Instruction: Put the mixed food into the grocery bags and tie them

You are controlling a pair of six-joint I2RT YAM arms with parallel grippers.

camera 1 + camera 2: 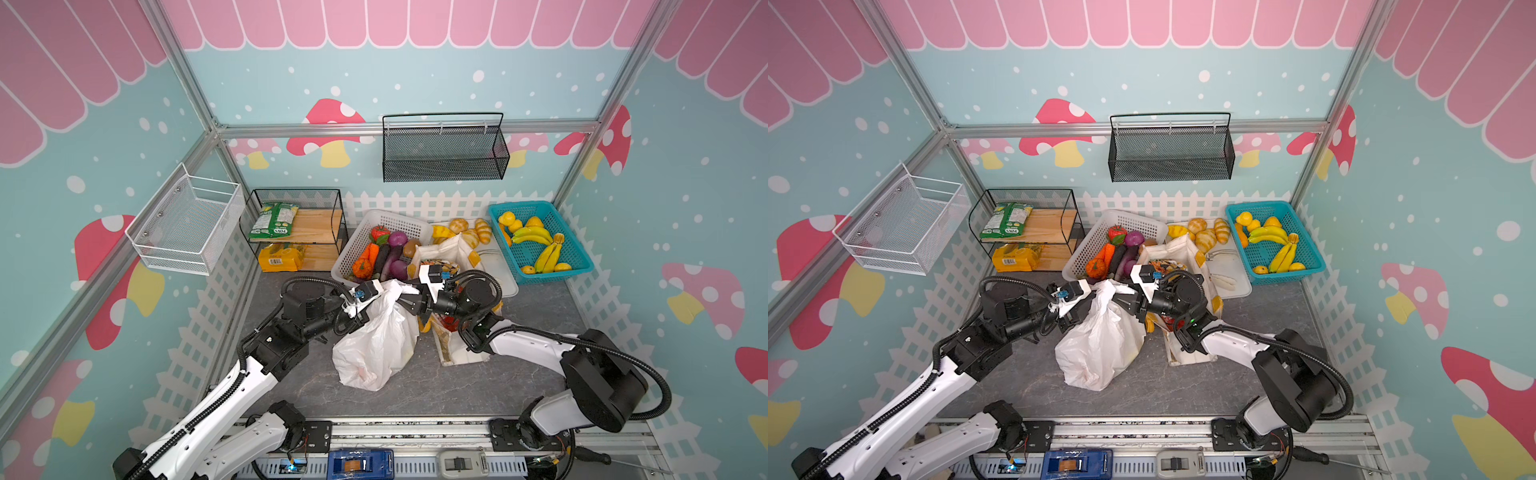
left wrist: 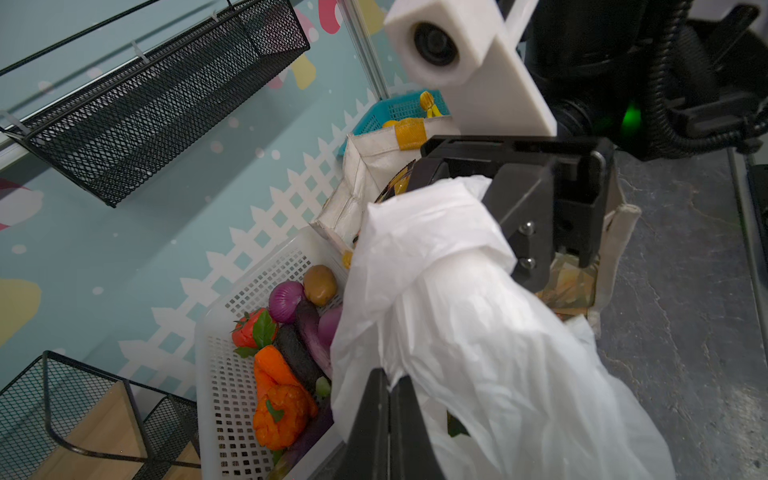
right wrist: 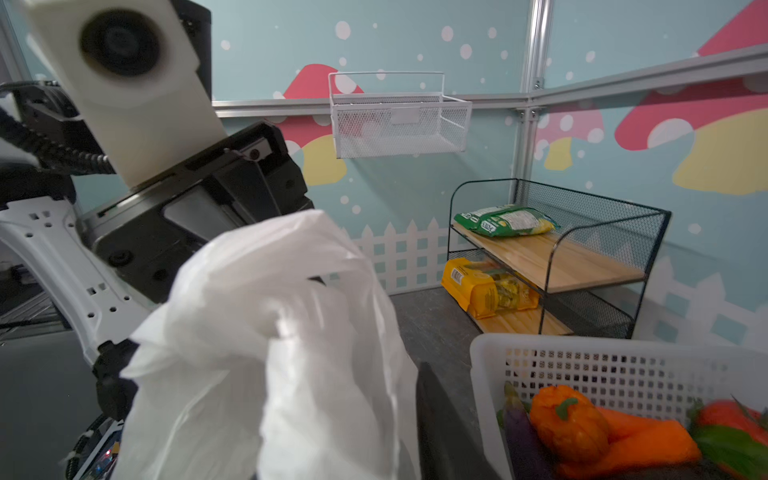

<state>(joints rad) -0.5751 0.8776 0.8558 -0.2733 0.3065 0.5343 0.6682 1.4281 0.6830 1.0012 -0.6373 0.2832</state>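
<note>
Now pinches white plastic bag [image 1: 374,349] mid-table, beside canvas tote [image 1: 446,249], with left gripper [image 2: 390,378] jaws together; holds right gripper [image 1: 405,301] jaws apart nearby. Might slip from thin handle, letting top flop open.

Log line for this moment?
phase: tying | left gripper: shut on thin white plastic carrier bag | right gripper: open beside it

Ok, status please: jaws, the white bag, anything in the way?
Left gripper: jaws shut on white plastic bag top. Right gripper: jaws open beside it. Vegetable basket and canvas tote close by.
</note>
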